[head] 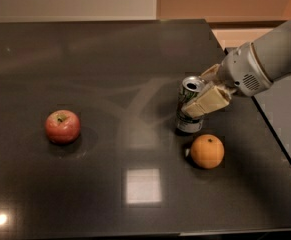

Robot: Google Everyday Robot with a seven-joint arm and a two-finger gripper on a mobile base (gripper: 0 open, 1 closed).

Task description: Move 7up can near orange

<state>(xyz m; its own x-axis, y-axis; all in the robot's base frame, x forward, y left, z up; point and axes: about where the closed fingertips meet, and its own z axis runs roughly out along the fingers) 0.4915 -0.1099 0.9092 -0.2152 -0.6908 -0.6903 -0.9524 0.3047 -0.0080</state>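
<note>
The 7up can [187, 123] stands just behind the orange [207, 151], apart from it, with the gripper [199, 103] opening beside it. A red apple [62, 126] sits well left of the orange on the dark table [110, 59]. The can's green-and-white print is unreadable.

Tan gripper [197, 103] opens beside the white-and-green, silver-topped 7up can [187, 124]; orange-coloured orange [207, 151], red apple [63, 126], dark table [110, 59]
</note>
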